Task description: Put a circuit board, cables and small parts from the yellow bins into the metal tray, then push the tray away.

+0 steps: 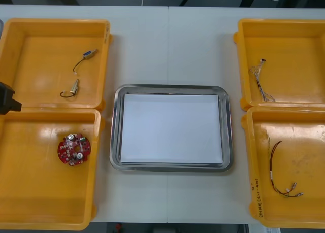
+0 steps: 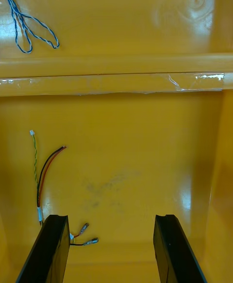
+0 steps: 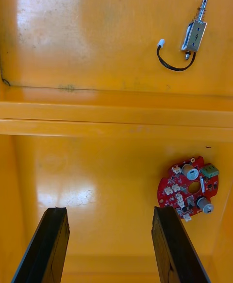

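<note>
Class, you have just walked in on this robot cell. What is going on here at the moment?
Nothing has gone into the metal tray yet. The left gripper hangs open over the near left yellow bin, where the circuit board lies untouched just past one finger. The right gripper hangs open over the near right yellow bin, close to the red and yellow cable. Neither gripper holds anything.
</note>
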Available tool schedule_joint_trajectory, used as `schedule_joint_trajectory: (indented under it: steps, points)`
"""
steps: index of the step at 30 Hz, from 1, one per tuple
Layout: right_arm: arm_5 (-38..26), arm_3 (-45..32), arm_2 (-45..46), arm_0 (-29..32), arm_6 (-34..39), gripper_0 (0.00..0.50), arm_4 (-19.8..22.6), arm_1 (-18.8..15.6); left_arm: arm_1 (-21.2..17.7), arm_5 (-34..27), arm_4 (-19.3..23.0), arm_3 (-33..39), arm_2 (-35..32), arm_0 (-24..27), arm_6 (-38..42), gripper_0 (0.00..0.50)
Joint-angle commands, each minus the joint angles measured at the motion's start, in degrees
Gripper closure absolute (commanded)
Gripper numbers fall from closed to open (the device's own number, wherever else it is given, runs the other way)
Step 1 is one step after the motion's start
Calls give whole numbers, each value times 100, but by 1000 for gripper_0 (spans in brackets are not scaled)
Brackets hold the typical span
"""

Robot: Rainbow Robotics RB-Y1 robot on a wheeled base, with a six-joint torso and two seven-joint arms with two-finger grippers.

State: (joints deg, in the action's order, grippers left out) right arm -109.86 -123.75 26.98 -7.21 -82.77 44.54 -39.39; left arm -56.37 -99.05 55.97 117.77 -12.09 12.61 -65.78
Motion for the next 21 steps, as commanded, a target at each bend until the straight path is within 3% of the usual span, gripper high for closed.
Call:
schedule_joint_trajectory:
  steps: [1,21]
  points:
    - [-14,-184,-35,53,200,0,29,46,38,52,37,27,66,-74,-480,0]
    - [-14,-184,-35,53,200,0,29,46,38,52,37,27,66,-74,-480,0]
